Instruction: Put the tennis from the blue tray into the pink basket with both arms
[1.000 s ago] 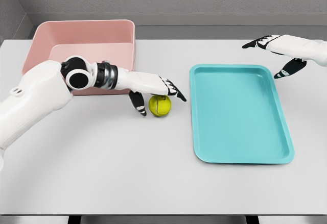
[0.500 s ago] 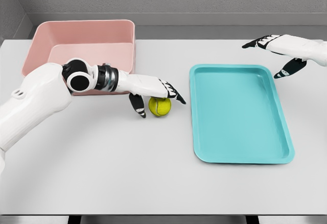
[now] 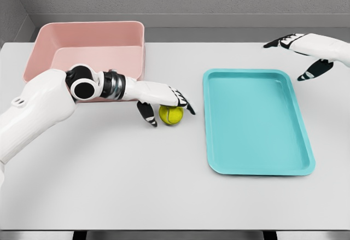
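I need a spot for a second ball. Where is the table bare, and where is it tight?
Bare: the whole blue tray and the table in front of the left arm. Tight: between pink basket and tray, where the left hand covers the tennis ball.

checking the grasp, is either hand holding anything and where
Not yet: the left hand arches over the tennis ball, which sits on the table. The right hand is empty.

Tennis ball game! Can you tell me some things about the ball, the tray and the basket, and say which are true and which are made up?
1. The tennis ball lies on the table. True.
2. The blue tray holds the ball. False: nothing lies in it.
3. The left hand is over the ball. True.
4. The pink basket is right of the tray. False: it is left.
5. The right hand holds the ball. False: it holds nothing.
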`<state>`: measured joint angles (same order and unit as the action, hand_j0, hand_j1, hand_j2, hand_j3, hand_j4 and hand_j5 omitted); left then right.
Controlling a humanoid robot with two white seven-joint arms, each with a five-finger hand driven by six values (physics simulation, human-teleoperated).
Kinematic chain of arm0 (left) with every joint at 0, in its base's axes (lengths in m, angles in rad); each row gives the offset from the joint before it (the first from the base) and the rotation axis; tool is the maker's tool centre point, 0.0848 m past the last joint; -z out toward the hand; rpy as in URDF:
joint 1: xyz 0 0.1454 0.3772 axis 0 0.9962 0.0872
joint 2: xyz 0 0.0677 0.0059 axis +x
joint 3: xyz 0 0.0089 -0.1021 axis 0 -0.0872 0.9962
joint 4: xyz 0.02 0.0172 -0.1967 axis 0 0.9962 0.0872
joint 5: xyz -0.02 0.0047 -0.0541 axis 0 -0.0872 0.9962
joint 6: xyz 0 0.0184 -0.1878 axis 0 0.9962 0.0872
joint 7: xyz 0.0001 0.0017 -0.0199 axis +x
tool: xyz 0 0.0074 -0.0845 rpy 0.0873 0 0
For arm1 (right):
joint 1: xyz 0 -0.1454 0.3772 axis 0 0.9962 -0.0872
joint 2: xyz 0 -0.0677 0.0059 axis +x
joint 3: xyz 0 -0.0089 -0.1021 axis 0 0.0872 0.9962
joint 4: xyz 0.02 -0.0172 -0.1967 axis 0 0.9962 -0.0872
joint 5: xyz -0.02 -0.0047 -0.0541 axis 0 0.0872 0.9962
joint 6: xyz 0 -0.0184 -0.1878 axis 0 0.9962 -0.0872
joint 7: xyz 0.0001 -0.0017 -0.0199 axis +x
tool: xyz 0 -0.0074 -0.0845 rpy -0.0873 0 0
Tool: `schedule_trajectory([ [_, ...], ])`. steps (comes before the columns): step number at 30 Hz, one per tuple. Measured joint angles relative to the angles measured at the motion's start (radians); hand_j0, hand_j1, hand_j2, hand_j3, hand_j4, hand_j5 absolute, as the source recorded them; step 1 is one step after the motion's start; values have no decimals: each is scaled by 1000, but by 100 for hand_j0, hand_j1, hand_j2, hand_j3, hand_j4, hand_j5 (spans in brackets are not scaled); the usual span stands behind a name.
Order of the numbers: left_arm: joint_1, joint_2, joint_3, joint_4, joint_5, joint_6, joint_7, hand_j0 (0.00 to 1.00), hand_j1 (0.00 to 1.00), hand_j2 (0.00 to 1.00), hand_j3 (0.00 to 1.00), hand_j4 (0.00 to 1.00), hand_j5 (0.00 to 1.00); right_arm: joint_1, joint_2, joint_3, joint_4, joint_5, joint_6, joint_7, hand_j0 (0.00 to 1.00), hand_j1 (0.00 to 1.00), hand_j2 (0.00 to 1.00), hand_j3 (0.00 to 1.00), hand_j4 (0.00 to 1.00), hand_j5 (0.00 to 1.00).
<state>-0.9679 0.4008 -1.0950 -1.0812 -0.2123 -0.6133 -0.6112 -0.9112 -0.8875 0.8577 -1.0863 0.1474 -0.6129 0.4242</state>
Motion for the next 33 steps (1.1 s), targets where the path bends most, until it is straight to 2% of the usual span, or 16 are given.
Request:
schedule_trajectory([
  [6,2,1,0,-1,5,1,0,51,51,51,51,51,51,-6,-26,-1,2,0,0,1,100,100,100,100,100,100],
  [18,5,4,5,-6,5,0,0,48,48,48,48,48,48,-5,-32,-1,0,0,0,3,100,100,100,100,100,100],
  [33,3,30,88,-82,21,-1,0,47,47,47,47,47,47,-5,-32,-1,-1,0,0,3,100,100,100,100,100,100],
])
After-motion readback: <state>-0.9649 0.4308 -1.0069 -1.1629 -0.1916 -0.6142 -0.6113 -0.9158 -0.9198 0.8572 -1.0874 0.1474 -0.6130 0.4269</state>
